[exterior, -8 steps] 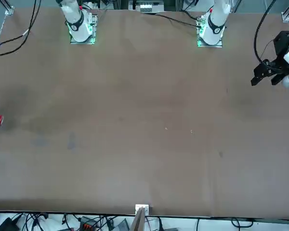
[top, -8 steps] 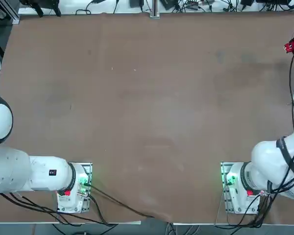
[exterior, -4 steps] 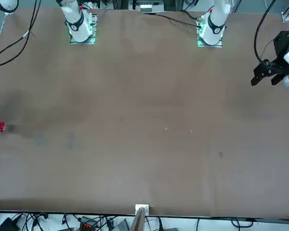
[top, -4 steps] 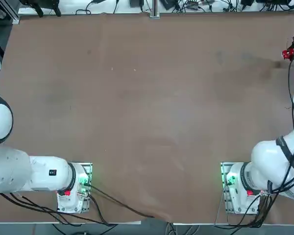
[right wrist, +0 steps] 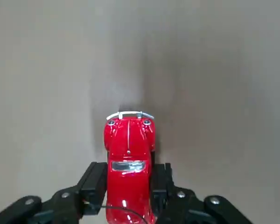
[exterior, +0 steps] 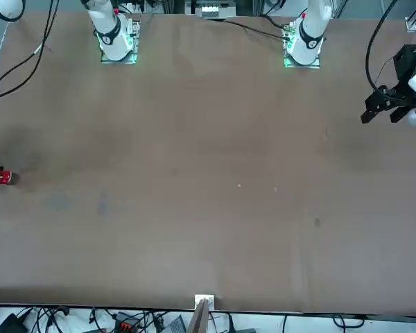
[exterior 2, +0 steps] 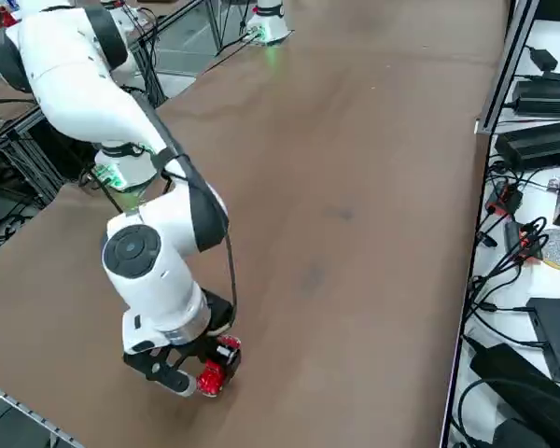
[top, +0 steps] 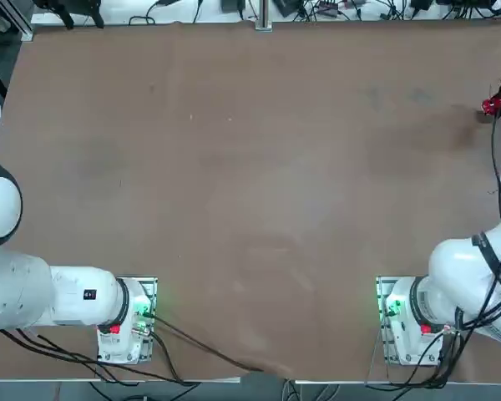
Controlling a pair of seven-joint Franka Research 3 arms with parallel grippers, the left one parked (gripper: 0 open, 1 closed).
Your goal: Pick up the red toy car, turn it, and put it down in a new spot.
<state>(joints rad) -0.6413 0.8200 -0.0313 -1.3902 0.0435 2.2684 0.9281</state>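
In the right wrist view, the gripper [right wrist: 129, 191] clasps the red car [right wrist: 129, 154] between its 2 fingers. In the front view, pick-up looks done; the car is by the worktop's [exterior: 215, 187] left edge, with set-down apparently remaining.

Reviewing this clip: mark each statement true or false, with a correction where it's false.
1. The red toy car sits between the fingers of the right gripper. True.
2. The car is a plain white colour. False: it is red.
3. A silvery bumper shows on the car. True.
4. The right gripper is over the middle of the table. False: it is near the table's right-hand edge.
5. A dark cable runs along the right arm. True.
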